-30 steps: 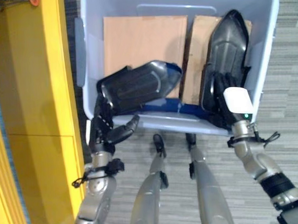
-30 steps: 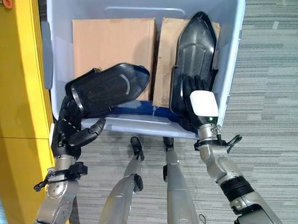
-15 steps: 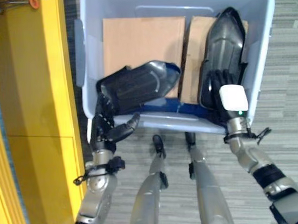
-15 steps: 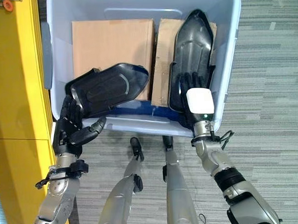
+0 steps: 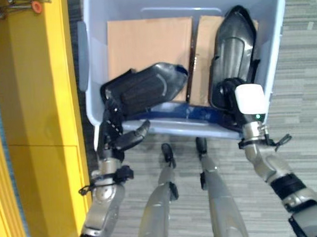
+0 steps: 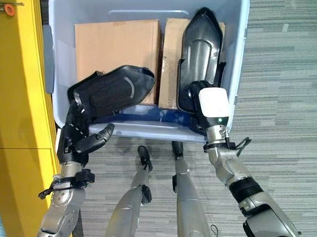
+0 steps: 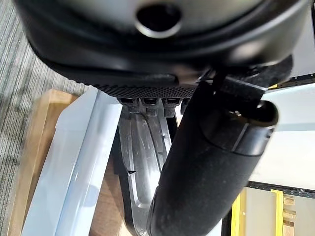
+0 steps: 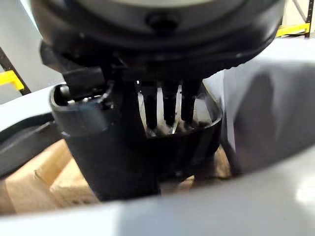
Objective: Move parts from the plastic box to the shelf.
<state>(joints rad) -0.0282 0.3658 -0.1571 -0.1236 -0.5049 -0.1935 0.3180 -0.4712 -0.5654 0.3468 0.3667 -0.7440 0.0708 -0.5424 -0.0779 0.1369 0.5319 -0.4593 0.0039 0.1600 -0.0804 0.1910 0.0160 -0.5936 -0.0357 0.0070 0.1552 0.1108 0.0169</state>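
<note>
Reaching into the plastic box [image 5: 280,48] from its near rim, I have one black moulded part at each hand. My left hand [image 5: 110,137] sits at the near left corner, its fingers curled up behind the near end of the left part [image 5: 143,87] and the thumb standing free below it, so I judge the hand not yet closed on that part. The left part's long axis runs left to right, slightly tilted, and its far end rests over the cardboard boxes [image 5: 149,44] lining the bottom. My right hand [image 6: 200,103] is at the near right corner; its fingers curl over the near end of the right part [image 6: 200,47], still closing on it, not yet gripping it. That part's long axis runs near to far, leaning against the right wall.

Both parts are inside the box. The yellow shelf [image 5: 35,103] stands just to the left of it, so the left hand and its part are the nearer pair; the coming move probably calls for lifting that part over the left wall and swinging it leftward.
</note>
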